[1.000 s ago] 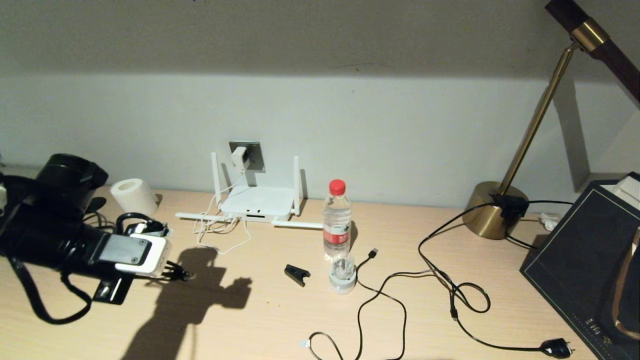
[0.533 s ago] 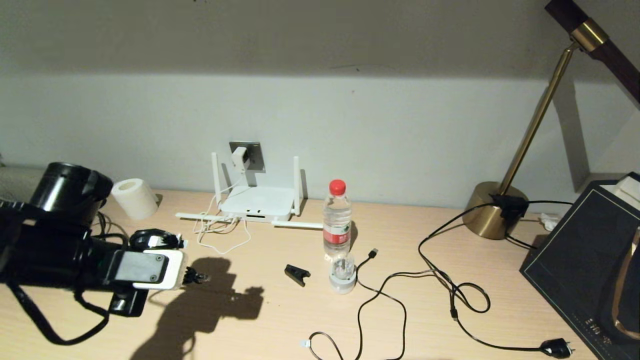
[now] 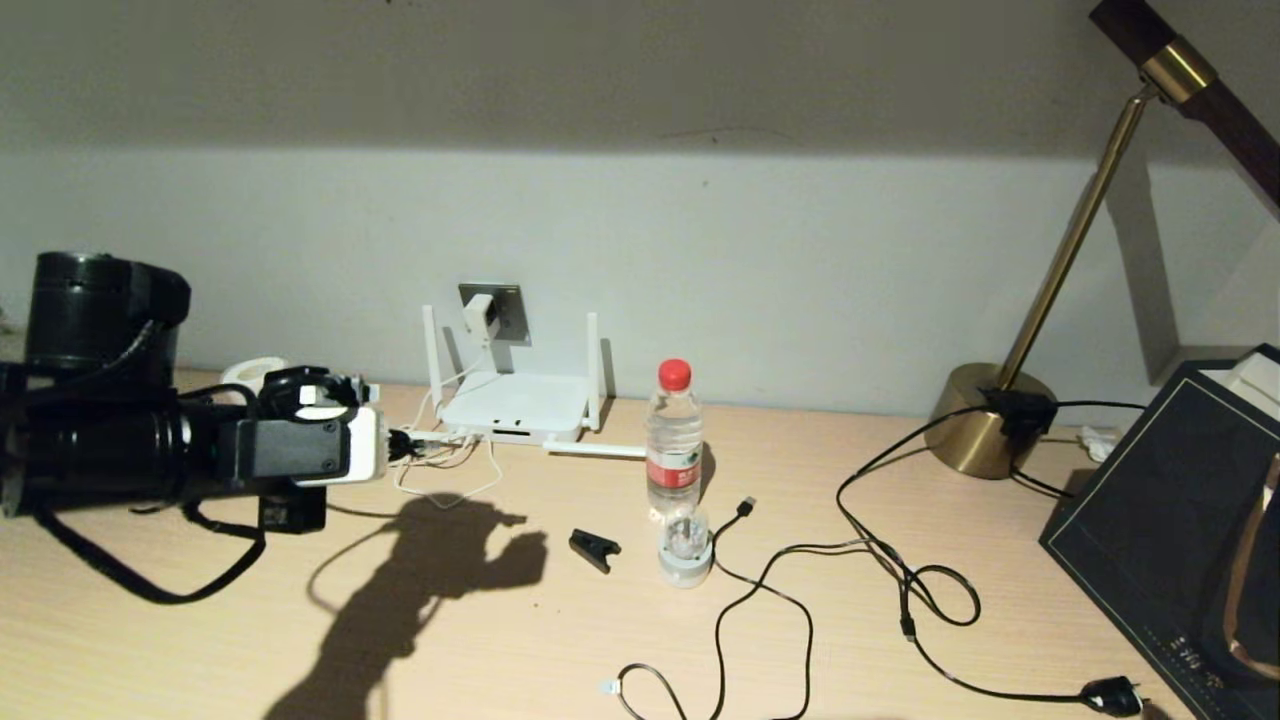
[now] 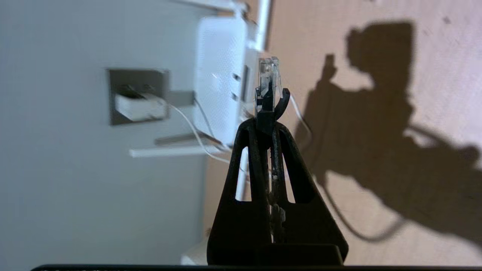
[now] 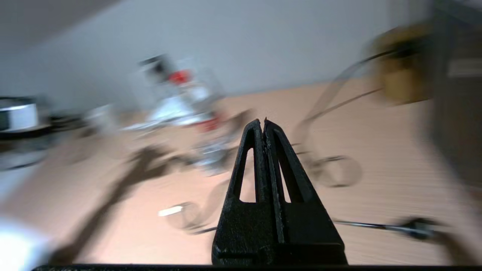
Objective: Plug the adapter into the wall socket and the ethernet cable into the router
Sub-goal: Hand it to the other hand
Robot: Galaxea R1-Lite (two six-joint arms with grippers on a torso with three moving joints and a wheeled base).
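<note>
Pincer (image 3: 405, 445) has carried ethernet cable (image 4: 268, 84) toward router (image 3: 515, 405).

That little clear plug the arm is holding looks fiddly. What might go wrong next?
The left gripper pinches the ethernet cable only at its boot, so the plug may twist or slip on contact. The router is light and may slide. The adapter's loose white cord lies beside the ports and could snag.

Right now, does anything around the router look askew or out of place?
Yes: two of the router's antennas lie flat on the desk while two stand upright. A water bottle stands close beside it.
</note>
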